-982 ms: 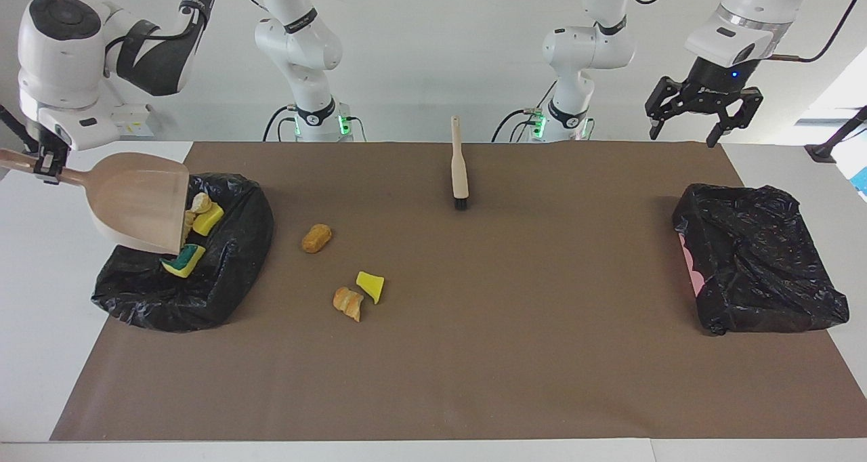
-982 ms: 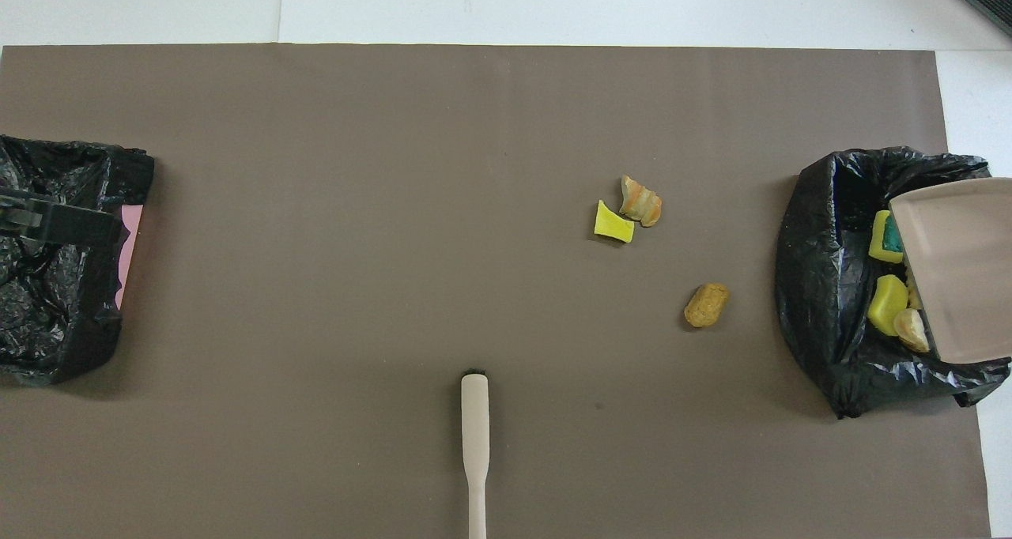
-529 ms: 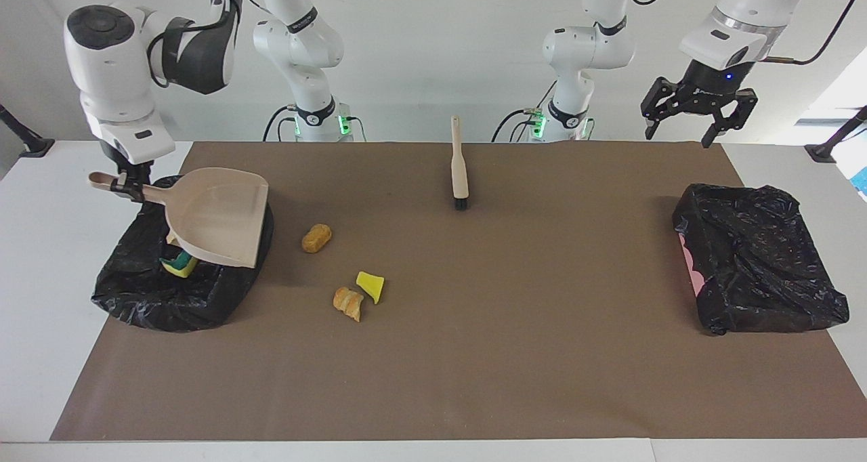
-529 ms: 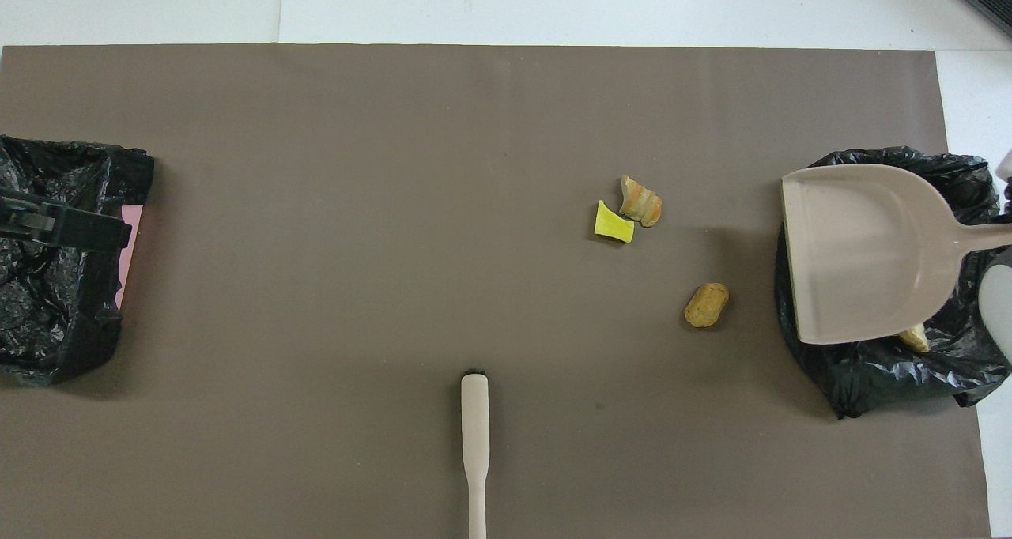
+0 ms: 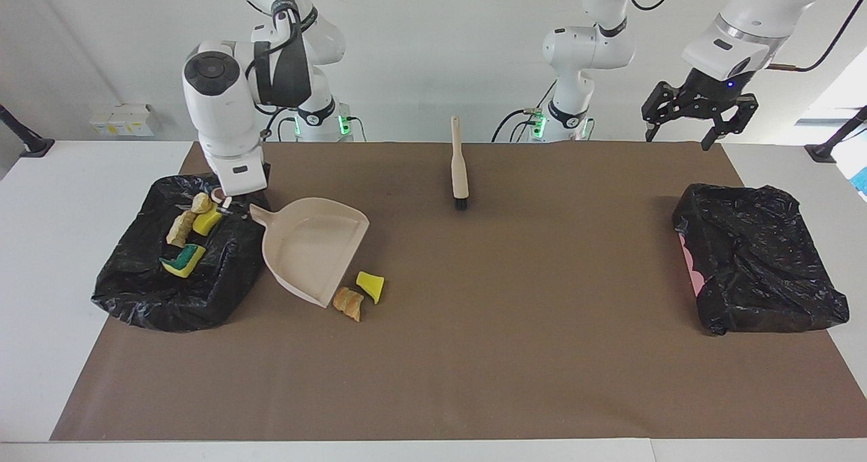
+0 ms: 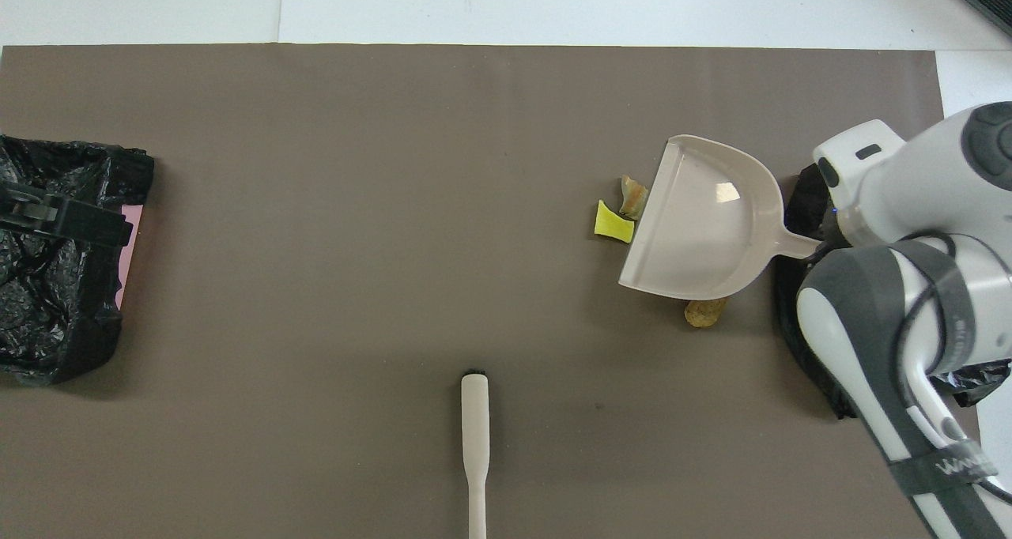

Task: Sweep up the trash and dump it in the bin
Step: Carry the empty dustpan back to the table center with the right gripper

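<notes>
Beige plastic dustpan [image 5: 313, 247] is empty and held by its handle in the right gripper [image 5: 229, 206], whose fingers are clamped on the handle over the edge of the black bin-bag-lined bin [image 5: 145, 292] at the right arm's end of the table. The pan's open lip points at the loose trash; whether it rests on the brown mat [image 5: 474, 353] or hangs just above it cannot be told.

Trash in the bin: a green-topped sponge bit [image 5: 181, 260], a yellow sponge bit [image 5: 206, 222] and two beige pieces [image 5: 179, 229].

Trash on the mat: a golden-brown bread-like piece [image 5: 348, 303] touching or just beside the pan's lip, a yellow sponge bit [image 5: 371, 286] beside it, and a brown bread piece [image 6: 702, 311] partly hidden under the pan in the overhead view.

Left gripper [image 5: 687, 113] waits with fingers spread wide and empty, raised over the table edge above a second black-bagged bin [image 5: 758, 265]. The brush [image 5: 459, 171] lies untouched (bristles pointing away from the robots) mid-table near the robots' edge.

Judgement: one load looks dumped; the pan is being set for another sweep. Next move calls for the right arm to set the pan down, then for the left arm to fetch the brush and sweep the three scraps into the pan.
</notes>
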Motion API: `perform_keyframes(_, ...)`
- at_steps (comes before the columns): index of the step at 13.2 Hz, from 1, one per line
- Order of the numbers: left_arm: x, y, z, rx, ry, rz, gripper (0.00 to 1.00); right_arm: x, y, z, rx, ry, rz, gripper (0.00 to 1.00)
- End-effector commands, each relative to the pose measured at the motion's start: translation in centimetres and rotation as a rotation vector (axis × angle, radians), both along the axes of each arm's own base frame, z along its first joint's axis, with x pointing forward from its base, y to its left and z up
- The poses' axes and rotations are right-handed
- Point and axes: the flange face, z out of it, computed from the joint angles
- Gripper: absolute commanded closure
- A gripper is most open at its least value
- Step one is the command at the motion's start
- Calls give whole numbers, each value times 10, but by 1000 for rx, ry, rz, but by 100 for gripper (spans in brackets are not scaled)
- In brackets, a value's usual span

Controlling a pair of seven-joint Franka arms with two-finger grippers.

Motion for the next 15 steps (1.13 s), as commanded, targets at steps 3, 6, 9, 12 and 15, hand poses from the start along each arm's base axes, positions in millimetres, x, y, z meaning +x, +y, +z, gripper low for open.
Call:
perform_keyframes(3,-1,8,9,4,10,8,0,-6,96,-18,39,-48,-361,100)
perform_keyframes(6,-1,9,9,7,9,10,0,-7,147,-37,69,-67,-602,100)
perform_keyframes(9,-2,16,8,8,14,25,0,-8,191,-41,99,-58,-827,100)
perform_keyframes(12,-1,18,-2,6,33,31,0,-8,246,-58,195,-35,-996,100)
perform_keyframes(15,-1,26,-1,7,27,51,0,9,298,-85,181,-32,-1075,100)
